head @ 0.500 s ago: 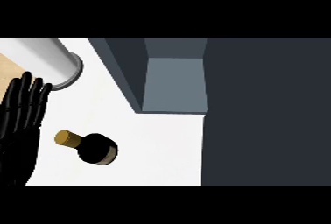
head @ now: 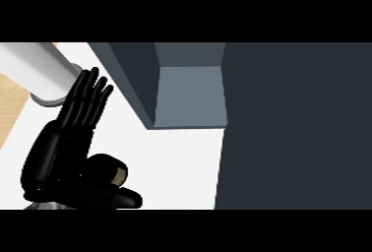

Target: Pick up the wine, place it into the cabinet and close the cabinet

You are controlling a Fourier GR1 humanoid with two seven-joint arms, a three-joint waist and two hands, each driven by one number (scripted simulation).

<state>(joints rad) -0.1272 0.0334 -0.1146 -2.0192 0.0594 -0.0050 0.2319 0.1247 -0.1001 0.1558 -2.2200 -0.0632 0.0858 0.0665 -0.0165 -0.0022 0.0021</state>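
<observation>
In the head view, the left hand [head: 67, 147] is being shown at the left side, coming in from the near edge over the white counter [head: 181, 167]. Its fingers [head: 87, 98] are being held straight and close together, pointing toward the far edge, so the hand is being kept open rather than closed. Its thumb [head: 109, 198] is being stretched out to the right along the near side of the wine bottle [head: 110, 170]; whether they are touching cannot be told. The bottle is being seen just right of the palm, dark with a tan band, and is being partly hidden by the hand. A pale cylinder [head: 36, 69] is being seen at the far left, just beside the fingertips. The cabinet [head: 134, 74] is being shown far and right of the hand, with a lighter grey recess [head: 190, 96] lying open, and a broad dark panel [head: 291, 123] is being shown filling the right side. The bottle is lying outside the cabinet.
</observation>
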